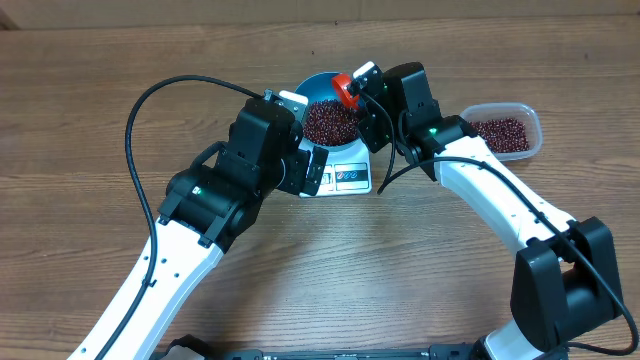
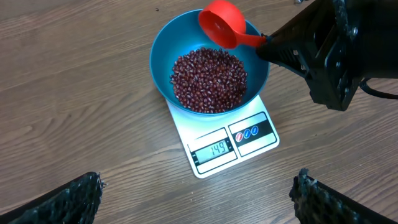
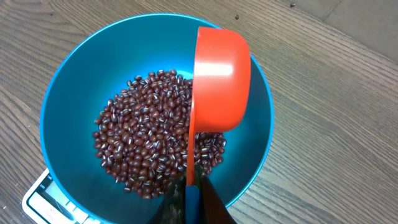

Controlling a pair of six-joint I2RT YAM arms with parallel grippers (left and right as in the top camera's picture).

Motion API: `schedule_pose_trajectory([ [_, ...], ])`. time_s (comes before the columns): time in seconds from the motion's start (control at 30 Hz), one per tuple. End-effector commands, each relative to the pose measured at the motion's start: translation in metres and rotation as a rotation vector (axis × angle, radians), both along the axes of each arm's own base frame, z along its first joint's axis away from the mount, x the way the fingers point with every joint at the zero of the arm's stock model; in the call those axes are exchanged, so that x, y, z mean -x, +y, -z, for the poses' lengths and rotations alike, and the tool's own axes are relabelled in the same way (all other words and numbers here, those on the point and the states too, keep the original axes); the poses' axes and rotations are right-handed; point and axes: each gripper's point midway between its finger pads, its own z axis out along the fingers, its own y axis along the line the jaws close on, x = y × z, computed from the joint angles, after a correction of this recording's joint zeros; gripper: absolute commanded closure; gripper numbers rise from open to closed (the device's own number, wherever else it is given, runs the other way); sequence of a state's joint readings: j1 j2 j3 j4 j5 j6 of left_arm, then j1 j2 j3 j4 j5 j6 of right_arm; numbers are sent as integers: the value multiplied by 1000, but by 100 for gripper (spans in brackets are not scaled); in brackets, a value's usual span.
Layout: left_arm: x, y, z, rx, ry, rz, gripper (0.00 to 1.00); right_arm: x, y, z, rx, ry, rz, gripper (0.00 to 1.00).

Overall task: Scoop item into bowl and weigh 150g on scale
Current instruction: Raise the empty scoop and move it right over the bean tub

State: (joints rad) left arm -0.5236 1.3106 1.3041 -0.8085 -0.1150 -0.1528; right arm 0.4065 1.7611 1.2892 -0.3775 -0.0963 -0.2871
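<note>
Final trim step. Nearest the table's front edge, the left gripper hovers with fingers wide apart, holding nothing, looking down on the scale. The scale sits mid-table toward the far edge; its display reads 149, just shy of target. The bowl sits on the scale's platform, holding a good heap of beans. Over its far-right rim, the right gripper is clamped on the handle of a red scoop, rolled on its side; the cup looks empty. Clear tub near the far right edge, apart from the scale, holds a thin layer of beans. Next, I'd say: small dip in the tub, trickle in a few, watch the display, don't overshoot.
</note>
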Motion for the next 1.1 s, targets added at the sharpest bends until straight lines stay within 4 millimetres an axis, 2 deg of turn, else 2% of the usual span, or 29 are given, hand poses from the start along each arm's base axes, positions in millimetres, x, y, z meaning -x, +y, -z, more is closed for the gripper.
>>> schedule_pose_trajectory([
  [0.0,0,-1,-13,11,-32,17,1,-4,2,-10,-38,-13,35,96],
  [0.1,0,-1,-13,11,-32,17,1,-1,2,-31,-66,-44,36,96],
  [0.27,0,-1,-13,11,-32,17,1,10,-5,-76,-133,-100,79,96],
  [0.37,0,-1,-13,11,-32,17,0,14,-23,-95,-140,-119,192,96],
  [0.4,0,-1,-13,11,-32,17,0,15,-36,-98,-128,-122,268,96],
  [0.57,0,-1,-13,11,-32,17,1,26,-98,-101,-61,-127,645,96],
  [0.67,0,-1,-13,11,-32,17,1,35,-124,-96,-6,-126,786,96],
  [0.93,0,-1,-13,11,-32,17,0,41,-157,-88,13,-91,915,96],
  [1.07,0,-1,-13,11,-32,17,0,50,-180,-70,34,10,952,96],
])
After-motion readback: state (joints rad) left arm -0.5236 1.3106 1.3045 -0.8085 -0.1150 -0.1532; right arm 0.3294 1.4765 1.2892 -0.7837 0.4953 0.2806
